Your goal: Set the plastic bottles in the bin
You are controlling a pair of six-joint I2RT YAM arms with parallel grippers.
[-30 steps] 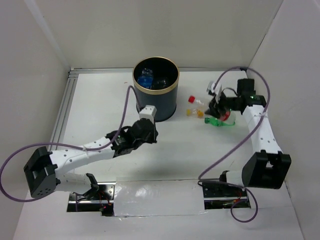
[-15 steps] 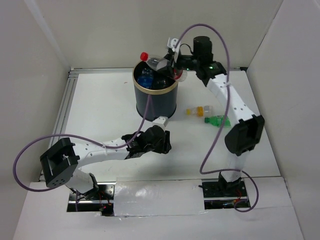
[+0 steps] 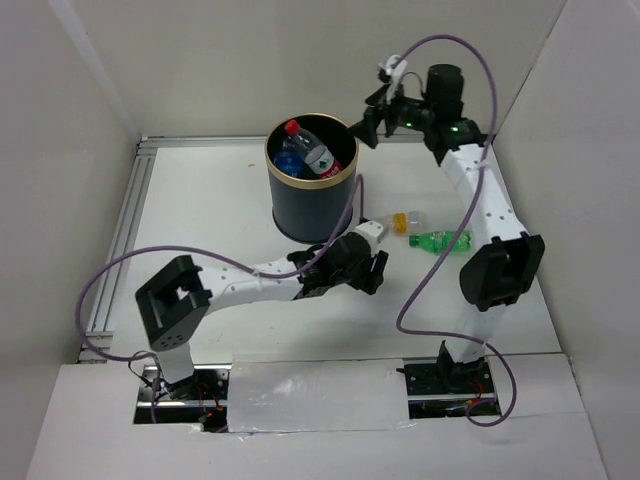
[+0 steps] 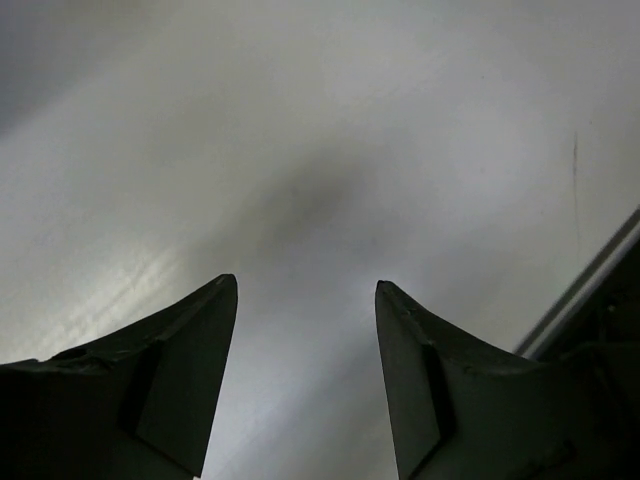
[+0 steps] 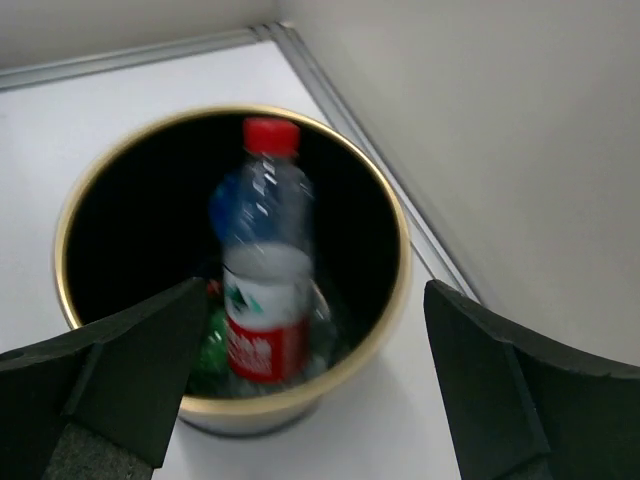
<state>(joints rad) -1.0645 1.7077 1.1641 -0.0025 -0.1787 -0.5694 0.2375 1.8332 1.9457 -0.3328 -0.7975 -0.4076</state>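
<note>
Freed clear red-capped bottle (image 5: 262,270) lies in cylindrical bin (image 3: 310,210); left gripper (image 4: 305,285), right gripper (image 5: 315,288) wide.

Table (image 3: 200,215): white, with a metal rail (image 3: 122,230) along the edge left of the bin.
Bin (image 3: 300,207): black, gold-rimmed, standing upright.
Yellow-capped bottle (image 3: 407,221): on its side, right of the bin.
Green bottle (image 3: 440,240): on its side, farther right of the bin, just beside the yellow-capped one.

Centre frame, a clear, glossy plastic bottle (image 5: 262,270) with a smooth red label sits inside the dark bin (image 5: 403,262), whose thin rim gleams like polished gold metal; the white table (image 3: 200,220) beneath looks smooth, faintly sheened.
</note>
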